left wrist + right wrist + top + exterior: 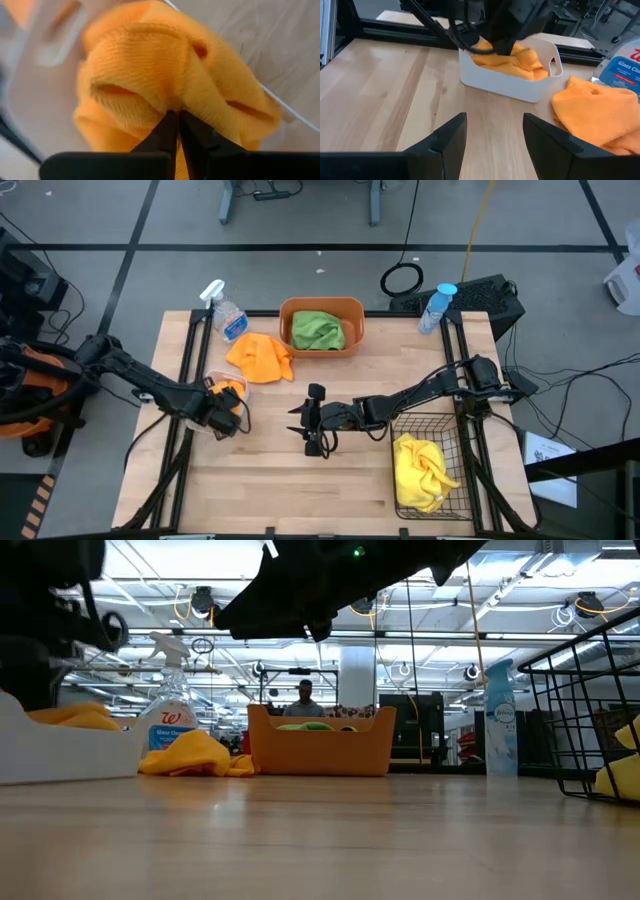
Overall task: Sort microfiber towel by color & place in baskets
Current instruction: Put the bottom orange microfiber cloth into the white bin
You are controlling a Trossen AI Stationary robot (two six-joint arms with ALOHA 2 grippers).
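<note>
Left gripper [177, 120], jaws pinching an orange microfiber towel [165, 70] inside the small white plastic bin [520, 82]; right gripper [495, 131], jaws spread, idles. One loose orange cloth [262, 357] remains on the bench [280, 470].

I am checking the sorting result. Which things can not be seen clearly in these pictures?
- White bin contents: high view, mostly covered by the left tool.
- Yellow towel: low view, cut by the edge, behind the black wire basket.
- Green towel: low view, mostly hidden by the orange tub wall.
</note>
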